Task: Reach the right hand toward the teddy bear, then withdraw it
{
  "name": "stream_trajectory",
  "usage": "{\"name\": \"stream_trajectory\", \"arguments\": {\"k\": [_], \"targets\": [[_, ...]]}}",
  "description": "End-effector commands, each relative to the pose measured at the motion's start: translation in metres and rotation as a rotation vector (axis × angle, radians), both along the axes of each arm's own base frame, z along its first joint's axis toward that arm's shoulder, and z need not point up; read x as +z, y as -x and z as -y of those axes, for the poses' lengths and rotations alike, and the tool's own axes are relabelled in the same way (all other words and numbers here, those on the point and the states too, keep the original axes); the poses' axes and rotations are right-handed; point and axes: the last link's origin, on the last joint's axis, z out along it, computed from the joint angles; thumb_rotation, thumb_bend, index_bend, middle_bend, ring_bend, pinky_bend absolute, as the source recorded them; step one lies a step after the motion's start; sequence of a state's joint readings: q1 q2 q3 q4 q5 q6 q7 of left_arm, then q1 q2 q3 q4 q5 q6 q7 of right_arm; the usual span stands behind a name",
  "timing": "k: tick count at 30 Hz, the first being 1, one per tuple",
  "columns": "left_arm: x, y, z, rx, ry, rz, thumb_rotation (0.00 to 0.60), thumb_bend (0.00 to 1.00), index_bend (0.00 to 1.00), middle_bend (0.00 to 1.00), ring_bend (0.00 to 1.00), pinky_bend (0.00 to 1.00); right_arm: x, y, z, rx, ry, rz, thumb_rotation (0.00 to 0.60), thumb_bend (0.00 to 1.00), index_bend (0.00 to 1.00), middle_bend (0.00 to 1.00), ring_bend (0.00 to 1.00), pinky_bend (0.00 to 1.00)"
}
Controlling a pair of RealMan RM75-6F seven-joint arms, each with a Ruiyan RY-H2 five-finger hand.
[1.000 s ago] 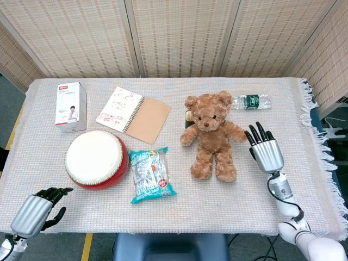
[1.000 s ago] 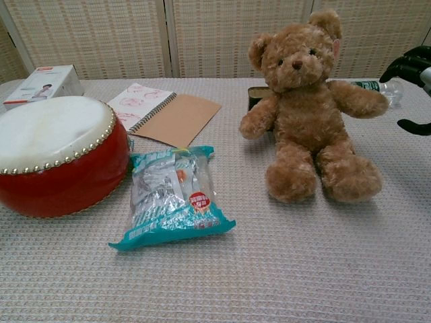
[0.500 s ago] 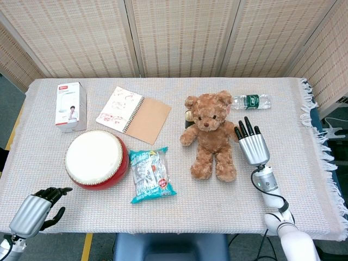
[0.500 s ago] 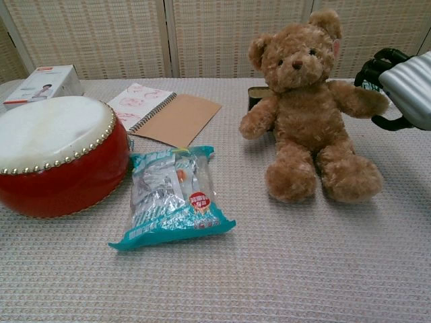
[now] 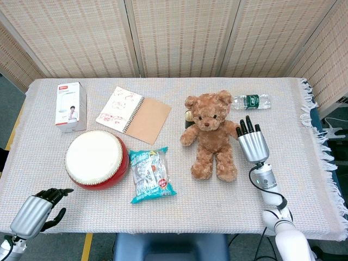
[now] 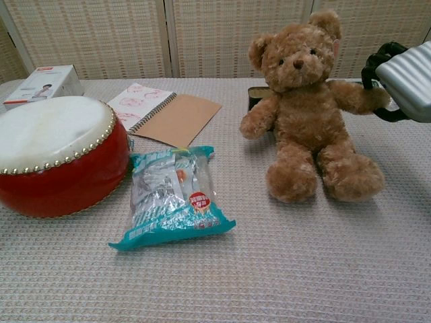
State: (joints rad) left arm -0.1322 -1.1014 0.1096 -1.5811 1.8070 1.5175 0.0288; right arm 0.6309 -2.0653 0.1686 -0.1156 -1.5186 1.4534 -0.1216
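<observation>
The brown teddy bear [image 5: 209,136] sits upright on the cloth, right of the table's middle, facing me; the chest view shows the bear [image 6: 306,114] too. My right hand [image 5: 252,143] is just right of the bear, fingers stretched toward the far side, beside its outstretched arm. At the right edge of the chest view, that right hand [image 6: 404,77] has its dark fingers above and its thumb below the bear's paw, at or very near it, closing around it. My left hand [image 5: 33,213] hovers at the table's near left corner, holding nothing.
A red drum [image 5: 96,159] and a teal snack packet [image 5: 151,174] lie left of the bear. A spiral notebook [image 5: 134,114] and a white box [image 5: 70,106] are farther back. A water bottle [image 5: 251,101] lies behind my right hand. A small dark object [image 6: 256,94] sits behind the bear.
Over the last second my right hand moved left, from well clear of the bear to right beside its outstretched paw. In the last half second it barely shifted. The left hand stayed put.
</observation>
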Motion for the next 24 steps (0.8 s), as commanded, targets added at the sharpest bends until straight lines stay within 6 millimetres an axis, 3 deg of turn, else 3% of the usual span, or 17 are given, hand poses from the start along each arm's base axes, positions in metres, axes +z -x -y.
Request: {"name": "stream_trajectory", "arguments": {"k": [1,7,13,24], "targets": [[-0.0001,0.0004,0.0,0.002,0.0,-0.002,0.6,0.43,0.25,0.36,0.34,0.51,-0.0002,0.0006,0.0006,-0.007,0.002,-0.006,0.6,0.13,0.57,0.34,0.23,0.62],[-0.0002,0.0002,0.0003,0.0,0.001,-0.001,0.6,0.44,0.25,0.36,0.34,0.51,0.0013,-0.0011,0.0006,-0.015,0.02,0.074,0.6,0.13,0.63,0.36,0.24,0.62],[0.0,0.0,0.0005,-0.001,0.0,-0.001,0.6,0.43,0.25,0.36,0.34,0.51,-0.0046,0.0059,0.0,-0.052,-0.012,0.043,0.6,0.13,0.64,0.36,0.24,0.62],[-0.0007,0.0003,0.0005,0.002,0.005,-0.003,0.6,0.43,0.25,0.36,0.34,0.51,0.0029,-0.0039,0.0033,-0.023,0.041,0.14,0.6,0.13,0.64,0.37,0.24,0.62]]}}
